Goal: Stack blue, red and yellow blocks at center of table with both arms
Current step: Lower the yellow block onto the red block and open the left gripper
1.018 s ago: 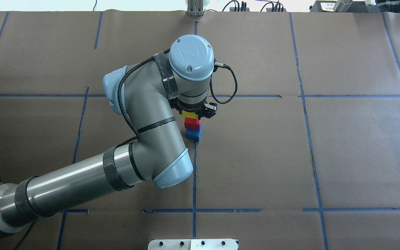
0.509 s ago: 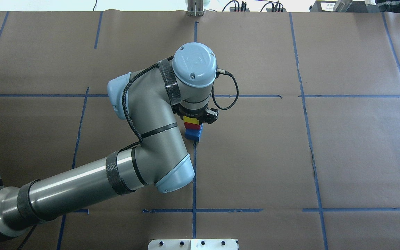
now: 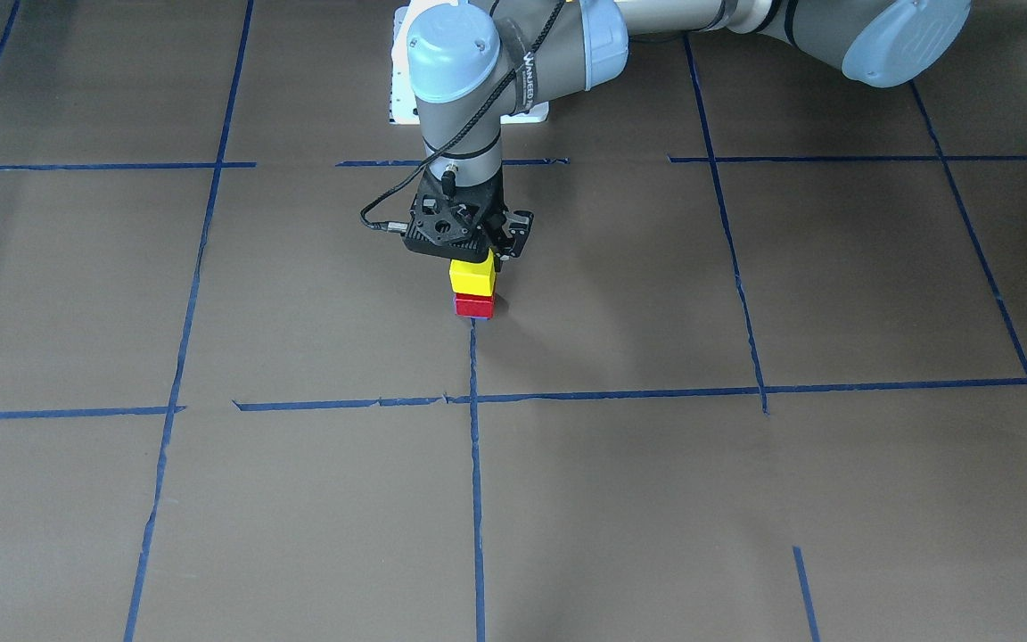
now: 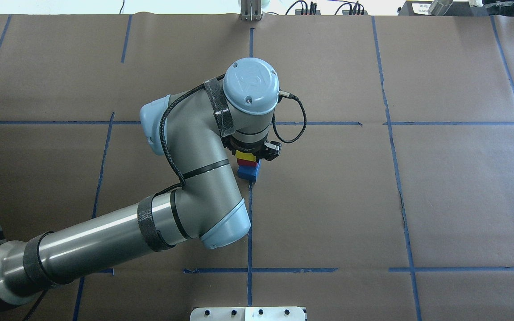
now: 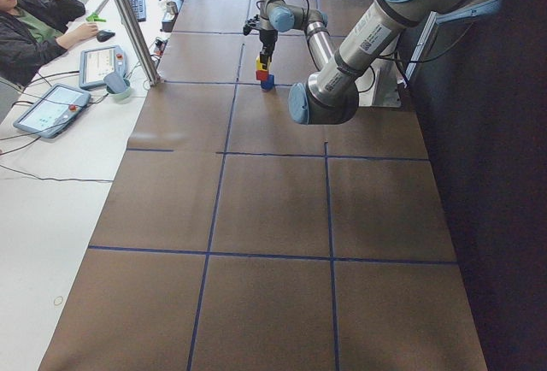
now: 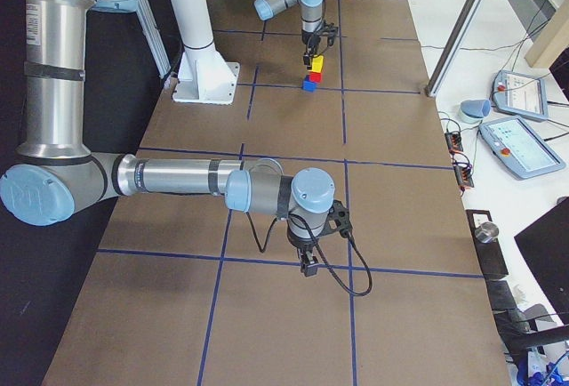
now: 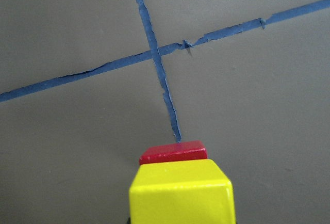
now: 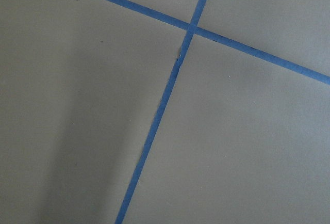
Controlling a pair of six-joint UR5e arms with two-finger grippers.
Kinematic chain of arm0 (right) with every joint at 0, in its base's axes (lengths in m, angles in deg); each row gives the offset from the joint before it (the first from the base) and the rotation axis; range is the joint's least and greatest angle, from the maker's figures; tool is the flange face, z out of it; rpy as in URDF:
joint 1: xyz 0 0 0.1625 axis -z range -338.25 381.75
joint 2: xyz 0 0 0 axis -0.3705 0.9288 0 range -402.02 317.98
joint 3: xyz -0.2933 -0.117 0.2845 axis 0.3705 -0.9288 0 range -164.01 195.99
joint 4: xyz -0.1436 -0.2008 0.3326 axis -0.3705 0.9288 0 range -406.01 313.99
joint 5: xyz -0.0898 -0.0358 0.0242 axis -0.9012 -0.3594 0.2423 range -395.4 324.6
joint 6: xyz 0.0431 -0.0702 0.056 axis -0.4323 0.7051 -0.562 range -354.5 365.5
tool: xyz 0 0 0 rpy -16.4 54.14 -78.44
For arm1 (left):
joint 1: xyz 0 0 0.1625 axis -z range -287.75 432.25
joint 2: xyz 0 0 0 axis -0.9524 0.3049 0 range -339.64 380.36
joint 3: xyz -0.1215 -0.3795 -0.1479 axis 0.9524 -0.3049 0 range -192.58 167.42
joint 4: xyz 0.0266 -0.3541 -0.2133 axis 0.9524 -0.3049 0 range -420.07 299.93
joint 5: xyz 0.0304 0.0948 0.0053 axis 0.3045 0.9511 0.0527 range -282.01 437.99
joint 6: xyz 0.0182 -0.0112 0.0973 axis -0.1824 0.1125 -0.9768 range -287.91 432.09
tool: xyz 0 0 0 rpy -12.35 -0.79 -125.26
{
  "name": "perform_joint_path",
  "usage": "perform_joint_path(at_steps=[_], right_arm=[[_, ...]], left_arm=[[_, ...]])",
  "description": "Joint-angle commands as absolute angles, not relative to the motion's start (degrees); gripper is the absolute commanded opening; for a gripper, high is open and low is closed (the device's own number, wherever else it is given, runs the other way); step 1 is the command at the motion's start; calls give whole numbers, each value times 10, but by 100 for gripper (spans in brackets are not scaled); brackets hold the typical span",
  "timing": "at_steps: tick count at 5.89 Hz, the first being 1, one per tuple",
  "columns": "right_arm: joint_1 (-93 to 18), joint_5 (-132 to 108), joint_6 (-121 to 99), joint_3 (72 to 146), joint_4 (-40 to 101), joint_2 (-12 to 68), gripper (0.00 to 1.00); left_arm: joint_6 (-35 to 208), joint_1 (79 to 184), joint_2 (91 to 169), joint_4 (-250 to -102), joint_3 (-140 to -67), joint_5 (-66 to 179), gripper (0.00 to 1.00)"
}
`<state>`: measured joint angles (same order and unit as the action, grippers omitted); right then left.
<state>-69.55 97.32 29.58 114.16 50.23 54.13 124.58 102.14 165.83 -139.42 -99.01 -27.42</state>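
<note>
At the table's center a blue block [image 4: 249, 172] lies at the bottom with a red block [image 4: 250, 163] on it. My left gripper [image 3: 471, 264] points straight down and is shut on a yellow block [image 3: 472, 275], which rests on or just above the red block [image 3: 474, 307]. The left wrist view shows the yellow block [image 7: 180, 193] close up, with the red block [image 7: 174, 152] behind it. The blue block is hidden in the front view. My right gripper [image 6: 308, 266] hangs low over bare table, far from the stack [image 6: 312, 75]. I cannot tell whether it is open or shut.
Brown paper with blue tape lines [image 4: 250, 223] covers the table. The white robot base plate [image 4: 248, 313] is at the near edge. An operator [image 5: 30, 25] sits beside tablets [image 5: 51, 108] off the table's far side. A metal post [image 5: 132, 20] stands at that edge.
My left arm has brought the yellow block down and over the stack. The red block, open to view a second ago, is now mostly covered by the yellow one.
</note>
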Motion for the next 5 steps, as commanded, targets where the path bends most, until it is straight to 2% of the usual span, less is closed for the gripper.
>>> perform_joint_path(at_steps=[1, 2, 4, 5], right_arm=[[-696, 973, 296, 1142, 503, 541, 100], [-696, 973, 296, 1142, 502, 541, 100], [-695, 973, 296, 1142, 502, 541, 100], [-696, 973, 296, 1142, 502, 541, 100]], left_arm=[[1246, 1021, 1657, -1394, -989, -275, 48], [1248, 1020, 1657, -1395, -990, -274, 64], [1250, 1020, 1651, -1417, -989, -274, 78], [1248, 1020, 1650, -1418, -991, -274, 94]])
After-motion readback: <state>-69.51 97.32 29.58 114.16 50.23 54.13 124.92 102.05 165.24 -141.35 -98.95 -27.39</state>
